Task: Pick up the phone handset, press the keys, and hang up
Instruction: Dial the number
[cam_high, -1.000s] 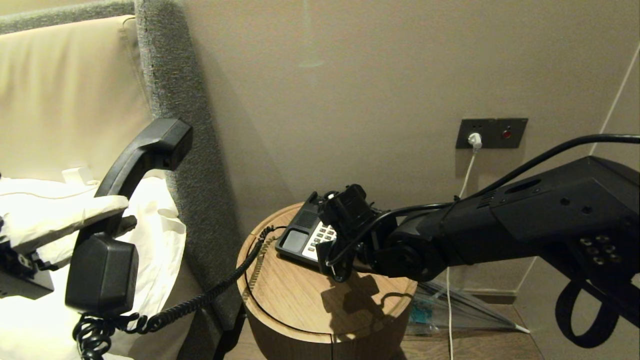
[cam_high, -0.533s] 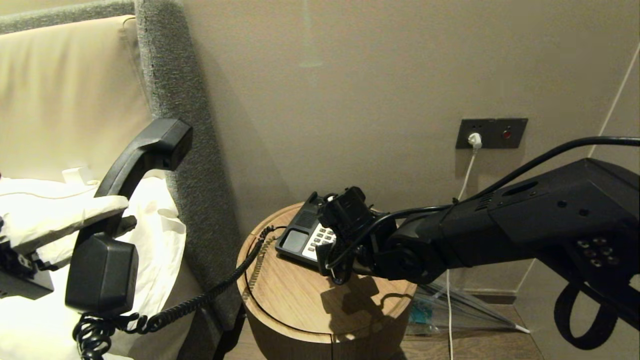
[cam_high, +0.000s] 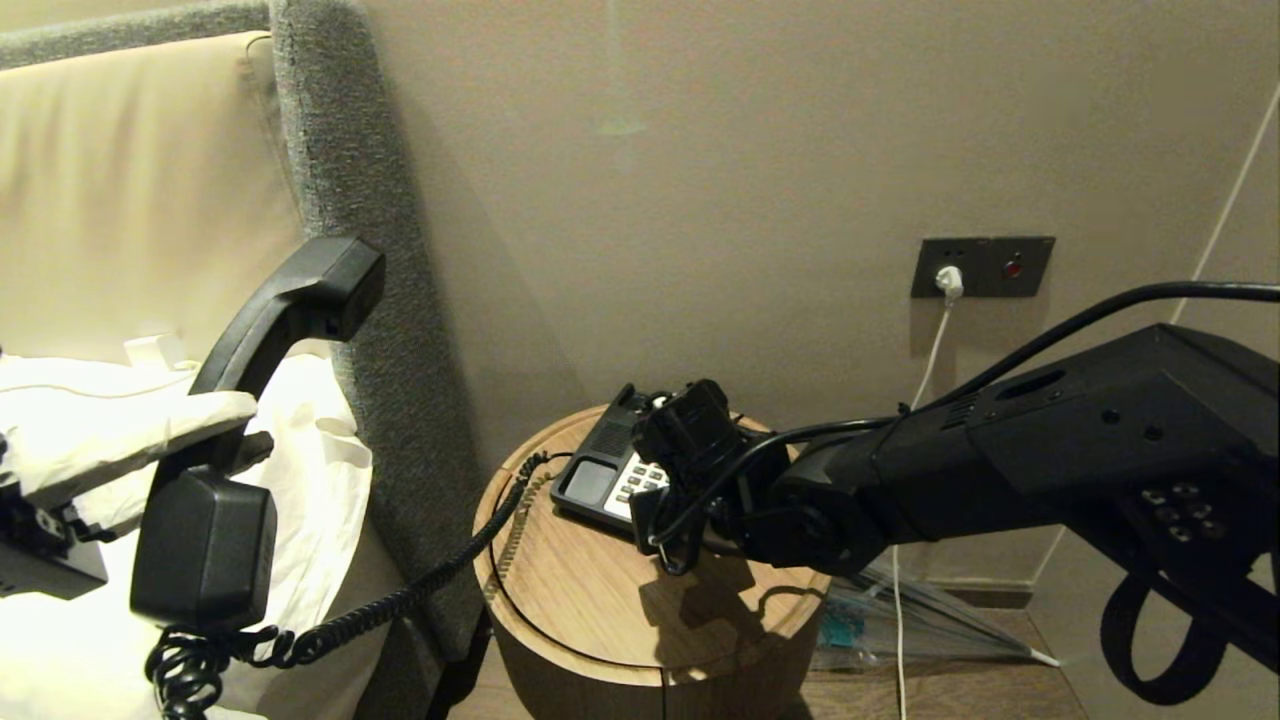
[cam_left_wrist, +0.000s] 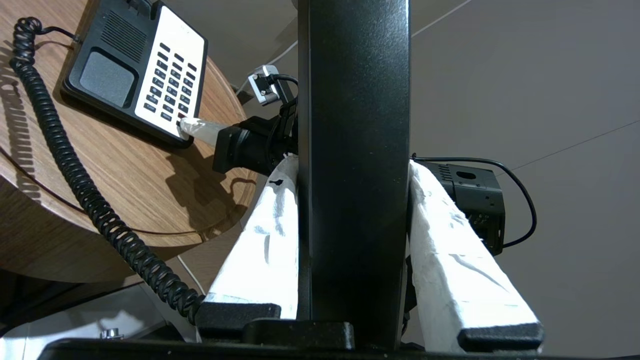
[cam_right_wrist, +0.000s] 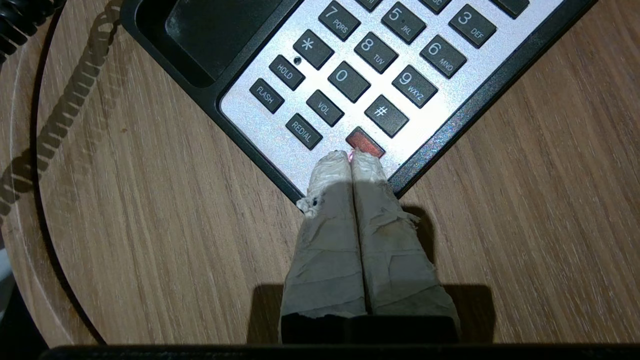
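Observation:
The black phone handset (cam_high: 270, 320) hangs upright at the left, beside the bed, with its coiled cord (cam_high: 400, 600) running to the phone base (cam_high: 590, 478) on the round wooden table (cam_high: 600, 610). My left gripper (cam_high: 225, 425) is shut on the handset's middle; its white-wrapped fingers (cam_left_wrist: 260, 250) press both sides of the black bar (cam_left_wrist: 352, 125). My right gripper (cam_right_wrist: 351, 159) is shut, fingers together, tips resting at the near edge of the red key (cam_right_wrist: 366, 142) in the bottom row of the keys (cam_right_wrist: 365, 60). The same tip (cam_left_wrist: 192, 127) shows at the faceplate's corner.
A grey upholstered headboard (cam_high: 340, 200) and white pillows (cam_high: 60, 400) stand left of the table. On the wall sits an outlet plate (cam_high: 982, 265) with a white cable hanging down. A folded clear umbrella (cam_high: 900, 620) lies on the floor right of the table.

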